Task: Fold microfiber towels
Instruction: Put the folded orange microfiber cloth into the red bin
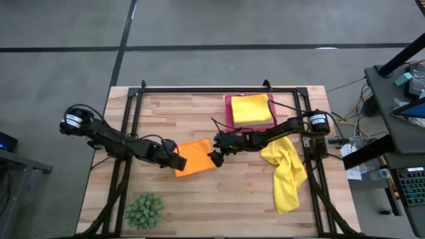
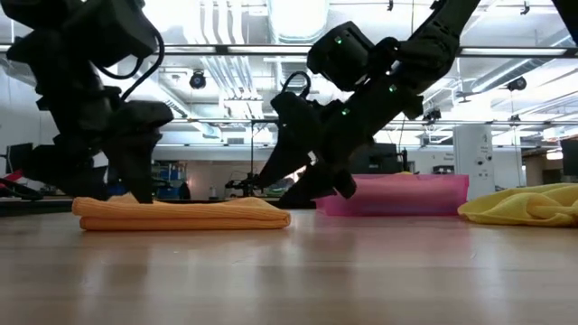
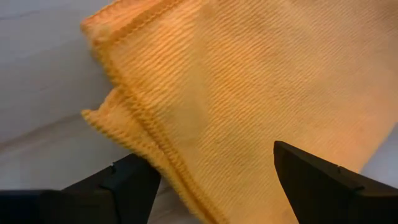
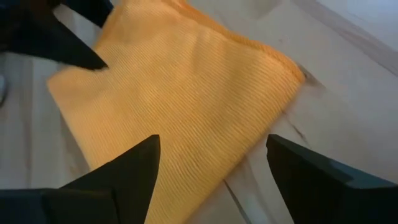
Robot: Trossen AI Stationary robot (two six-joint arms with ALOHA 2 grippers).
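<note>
Here we are seeing both sets of jaws standing apart, gripping nothing. The left gripper (image 1: 178,158) is hovering at one side of the folded orange towel (image 1: 197,157), the right gripper (image 1: 216,150) at the opposite side. The towel is lying flat near the middle of the counter (image 1: 199,199). A folded yellow towel (image 1: 252,108) is resting in the pink tray (image 1: 228,111) by the far edge. Another yellow towel (image 1: 287,174) is lying crumpled toward the right edge, and a plant ball (image 1: 144,210) is sitting near the front left corner.

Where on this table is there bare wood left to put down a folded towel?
Bare wood runs between the plant ball and the crumpled yellow towel, and along the far edge left of the pink tray. The middle is crowded: both arms meet over the orange towel.
</note>
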